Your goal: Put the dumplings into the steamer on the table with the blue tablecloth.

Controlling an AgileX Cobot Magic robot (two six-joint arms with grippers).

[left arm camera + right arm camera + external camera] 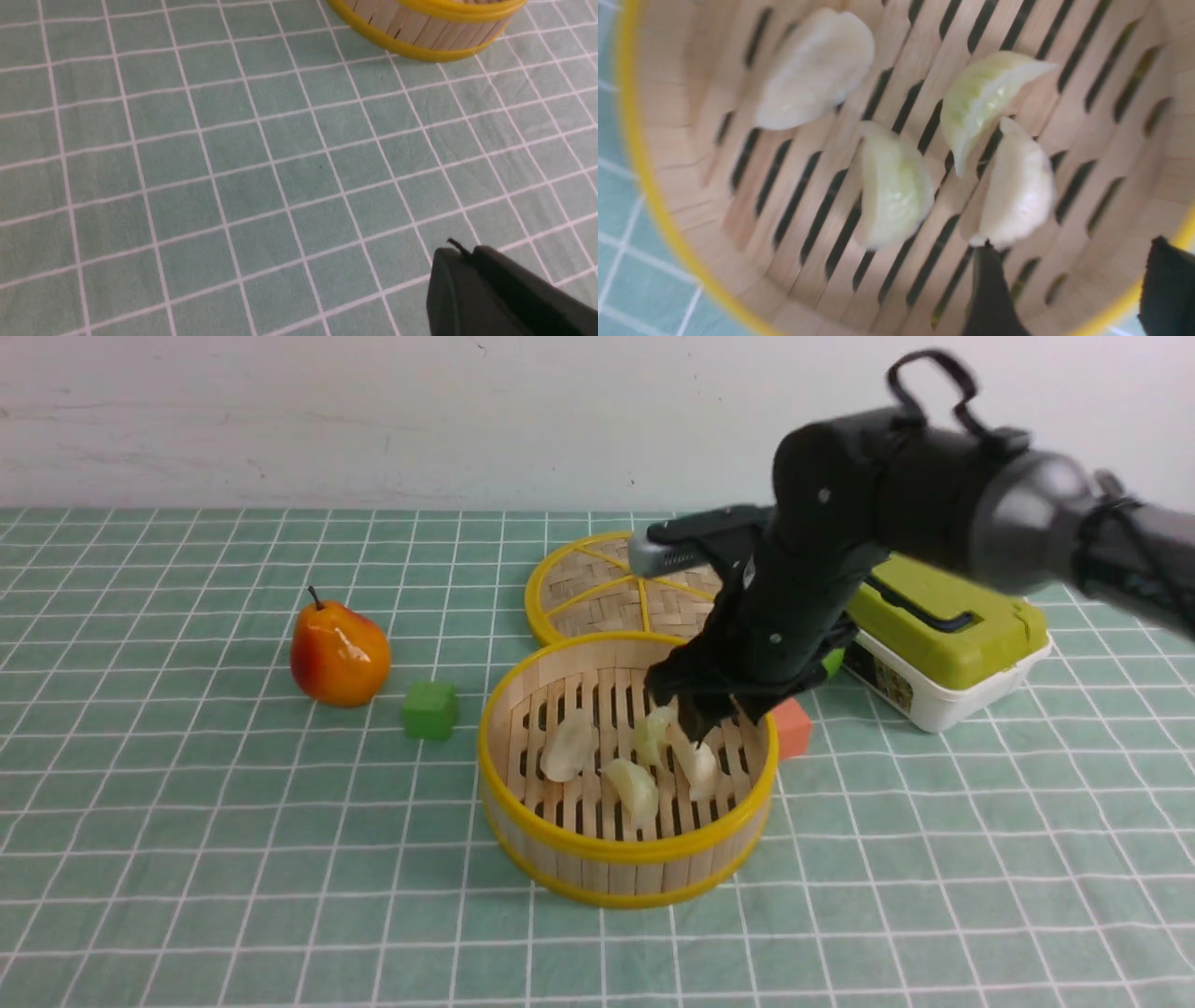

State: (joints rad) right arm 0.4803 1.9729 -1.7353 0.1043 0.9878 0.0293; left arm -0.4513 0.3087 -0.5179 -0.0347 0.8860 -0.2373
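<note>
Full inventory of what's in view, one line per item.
steamer: 1, bamboo, yellow rim bands, table centre
dumplings: 4, two greenish, two cream-white, on the steamer floor
woven lid: 1, tan, yellow spokes, flat behind steamer
pear: 1, orange-red, left of steamer
green cube: 1, green, between pear and steamer
orange block: 1, orange, right of steamer, partly hidden
box: 1, white, lime-green lid, far right
tablecloth: 1, teal-green, white grid, covers table
right tool: 1, black, open and empty, over the steamer
left tool: 1, black, partly in left wrist view above cloth; open or shut unclear
</note>
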